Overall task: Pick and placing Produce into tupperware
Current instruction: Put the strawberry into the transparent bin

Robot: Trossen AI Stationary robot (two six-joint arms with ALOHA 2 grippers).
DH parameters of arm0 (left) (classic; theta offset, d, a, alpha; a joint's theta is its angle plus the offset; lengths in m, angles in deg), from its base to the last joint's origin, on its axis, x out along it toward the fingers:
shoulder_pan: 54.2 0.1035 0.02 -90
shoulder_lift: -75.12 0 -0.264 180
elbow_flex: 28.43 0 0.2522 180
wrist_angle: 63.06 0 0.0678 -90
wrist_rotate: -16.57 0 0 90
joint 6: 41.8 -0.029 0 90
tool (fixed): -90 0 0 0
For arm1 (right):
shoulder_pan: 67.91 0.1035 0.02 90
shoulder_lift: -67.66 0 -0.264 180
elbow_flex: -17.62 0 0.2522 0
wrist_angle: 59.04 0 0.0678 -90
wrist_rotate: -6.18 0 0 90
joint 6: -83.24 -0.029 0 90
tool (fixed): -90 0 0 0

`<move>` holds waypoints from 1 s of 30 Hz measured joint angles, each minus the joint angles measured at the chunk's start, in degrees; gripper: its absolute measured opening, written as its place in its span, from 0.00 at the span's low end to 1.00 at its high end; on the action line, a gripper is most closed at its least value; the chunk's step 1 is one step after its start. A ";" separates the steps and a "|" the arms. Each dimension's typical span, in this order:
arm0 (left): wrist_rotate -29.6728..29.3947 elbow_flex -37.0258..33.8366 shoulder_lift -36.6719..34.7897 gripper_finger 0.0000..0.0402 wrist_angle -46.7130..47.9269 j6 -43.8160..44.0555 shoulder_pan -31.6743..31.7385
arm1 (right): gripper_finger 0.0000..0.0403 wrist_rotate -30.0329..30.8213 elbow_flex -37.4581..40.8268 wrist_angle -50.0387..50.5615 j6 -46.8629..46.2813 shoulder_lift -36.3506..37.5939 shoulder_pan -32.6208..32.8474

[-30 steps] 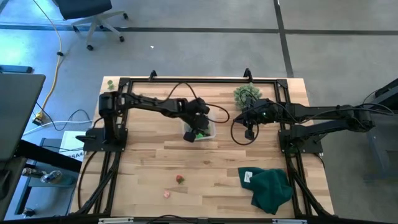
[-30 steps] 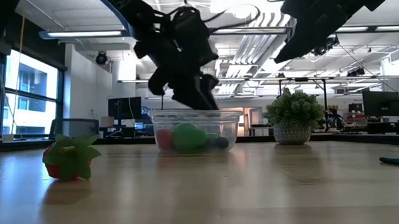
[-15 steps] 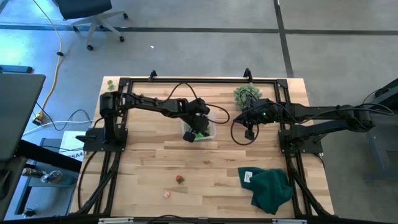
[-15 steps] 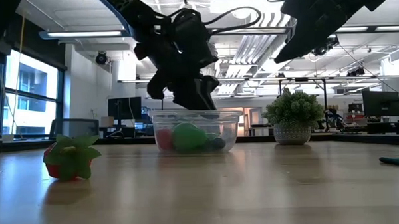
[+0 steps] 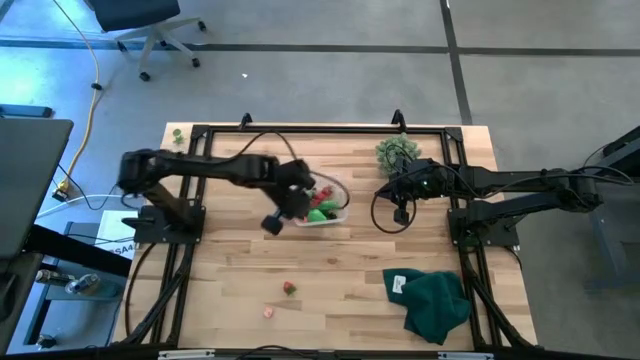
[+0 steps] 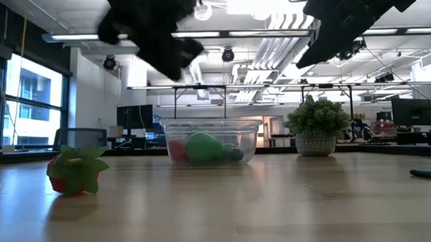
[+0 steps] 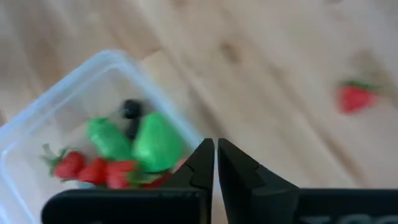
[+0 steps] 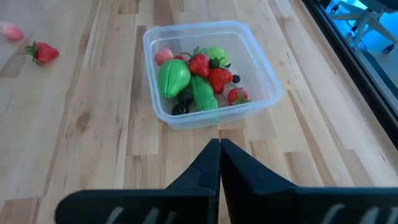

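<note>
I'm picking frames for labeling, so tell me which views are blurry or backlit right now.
High view: left arm motion-smeared, the rest crisp. Low view: both arms are dark silhouettes against bright ceiling lights, strawberry soft. Left wrist view: soft all over, tupperware and strawberry fuzzy. Right wrist view: sharpest, tupperware clear.

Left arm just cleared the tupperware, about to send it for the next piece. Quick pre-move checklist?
1. Left hand shut and holding nothing: ok.
2. Left hand clear of the tupperware: ok, beside it.
3. Tupperware upright, produce inside: ok.
4. Next target in view: ok, strawberry and pink piece lie loose on the table.
5. Right hand out of the way: ok, shut, parked above the table.
6. Left hand open for the pick: not ok.
</note>
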 joint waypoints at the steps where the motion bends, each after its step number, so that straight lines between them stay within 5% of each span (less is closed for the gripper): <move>1: -0.11 0.00 -1.64 0.02 1.53 0.01 -1.38 | 0.00 -0.02 0.00 -0.02 0.00 0.00 0.02; 8: -4.15 -1.11 -9.74 0.01 8.05 1.55 -14.37 | 0.00 0.00 0.00 -0.04 0.00 0.00 0.01; 16: -12.28 -8.74 -9.89 0.01 3.24 3.67 -26.55 | 0.00 -0.01 0.00 0.04 0.01 0.00 0.00; 22: -17.39 -15.65 -8.20 0.04 -3.94 2.54 -29.97 | 0.00 -0.02 0.00 -0.13 0.00 0.02 0.00; 30: -14.52 -17.07 -5.66 0.11 -15.04 2.60 -29.99 | 0.00 -0.02 0.00 -0.04 0.00 0.01 0.00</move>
